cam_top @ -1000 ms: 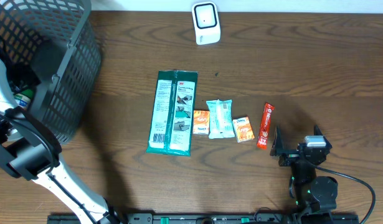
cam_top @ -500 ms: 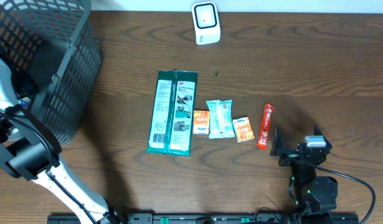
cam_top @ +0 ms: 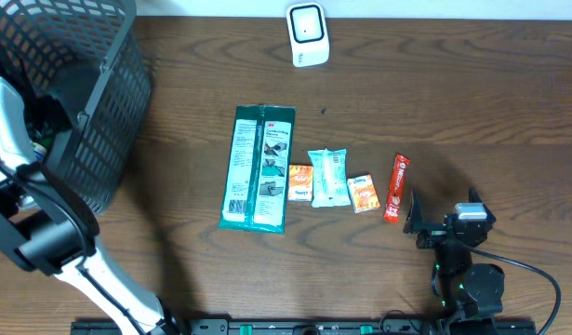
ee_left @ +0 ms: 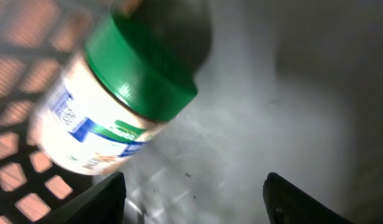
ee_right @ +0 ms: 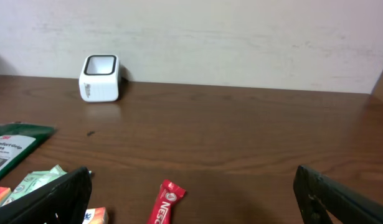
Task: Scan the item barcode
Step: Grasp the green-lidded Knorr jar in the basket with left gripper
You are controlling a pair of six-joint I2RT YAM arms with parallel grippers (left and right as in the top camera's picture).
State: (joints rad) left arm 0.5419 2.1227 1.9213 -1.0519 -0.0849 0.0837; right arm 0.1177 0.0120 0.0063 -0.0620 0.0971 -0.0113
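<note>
Across the counter [cam_top: 453, 93], progress looked early: nothing gripped, nothing facing the scanner [cam_top: 307, 34] | left claw [ee_left: 194, 190] stood wide, empty, inside basket [cam_top: 90, 121], green-lidded jar [ee_left: 110, 106] lying just ahead | right claw [ee_right: 191, 193] fully spread, empty, at counter front | packets [cam_top: 327, 177] lay mid-counter | scanner at far edge.

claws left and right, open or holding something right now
Left claw: open, empty; white green-lidded plastic jar lies just ahead.
Right claw: open, empty.
</note>
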